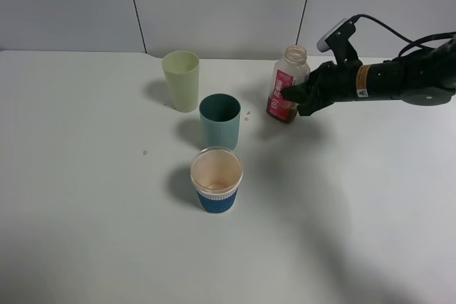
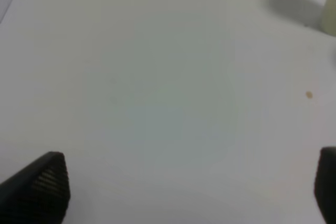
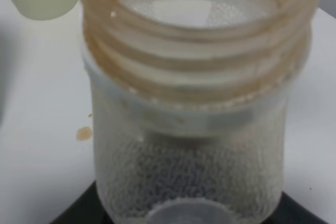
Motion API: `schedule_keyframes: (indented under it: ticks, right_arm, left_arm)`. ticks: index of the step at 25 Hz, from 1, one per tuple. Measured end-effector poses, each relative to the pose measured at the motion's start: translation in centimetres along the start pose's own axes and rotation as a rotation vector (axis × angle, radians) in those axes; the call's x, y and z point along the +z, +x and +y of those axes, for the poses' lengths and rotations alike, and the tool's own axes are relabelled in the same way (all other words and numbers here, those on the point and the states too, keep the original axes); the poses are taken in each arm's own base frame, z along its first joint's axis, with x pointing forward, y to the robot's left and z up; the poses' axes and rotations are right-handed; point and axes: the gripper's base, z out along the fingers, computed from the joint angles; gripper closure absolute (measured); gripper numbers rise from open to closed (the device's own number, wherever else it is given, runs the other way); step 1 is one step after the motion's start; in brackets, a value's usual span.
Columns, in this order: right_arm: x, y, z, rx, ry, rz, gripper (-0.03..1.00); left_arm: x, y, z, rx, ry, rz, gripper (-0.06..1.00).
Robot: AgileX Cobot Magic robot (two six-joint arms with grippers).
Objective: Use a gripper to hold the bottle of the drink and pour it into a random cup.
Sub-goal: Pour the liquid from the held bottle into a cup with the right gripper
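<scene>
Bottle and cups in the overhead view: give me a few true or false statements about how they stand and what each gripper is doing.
1. The bottle has no cap on. True.
2. The right gripper is shut on the bottle. True.
3. The bottle is tipped over the dark teal cup. False: it is upright, apart from that cup and to its right in the overhead view.
4. The left gripper holds a cup. False: it is open with nothing between its fingers.
5. Of the three cups, the blue-sleeved cup stands lowest in the overhead view. True.
</scene>
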Motion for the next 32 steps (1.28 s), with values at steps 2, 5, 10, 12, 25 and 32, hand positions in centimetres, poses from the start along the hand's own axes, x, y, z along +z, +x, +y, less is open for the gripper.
schedule_keyframes:
  ticks: [2,5,10,12,25,32]
  right_arm:
    - [0.0,0.0,0.0,0.013,0.002,0.0,0.61]
    - [0.0,0.0,0.0,0.05,0.003,-0.001,0.61]
    - [-0.2,-0.3,-0.1,0.073,0.018,0.01,0.61]
    - [-0.4,-0.6,-0.1,0.056,0.036,0.028,0.61]
    - [-0.9,-5.7,3.8,-0.238,0.099,0.117,0.61]
    - [-1.0,-6.8,5.1,-0.35,0.153,0.192,0.61]
  left_arm:
    - [0.0,0.0,0.0,0.0,0.0,0.0,0.01]
    - [0.0,0.0,0.0,0.0,0.0,0.0,0.01]
    - [0.0,0.0,0.0,0.0,0.0,0.0,0.01]
    - [0.0,0.0,0.0,0.0,0.0,0.0,0.01]
    - [0.0,0.0,0.0,0.0,0.0,0.0,0.01]
    - [0.0,0.0,0.0,0.0,0.0,0.0,0.01]
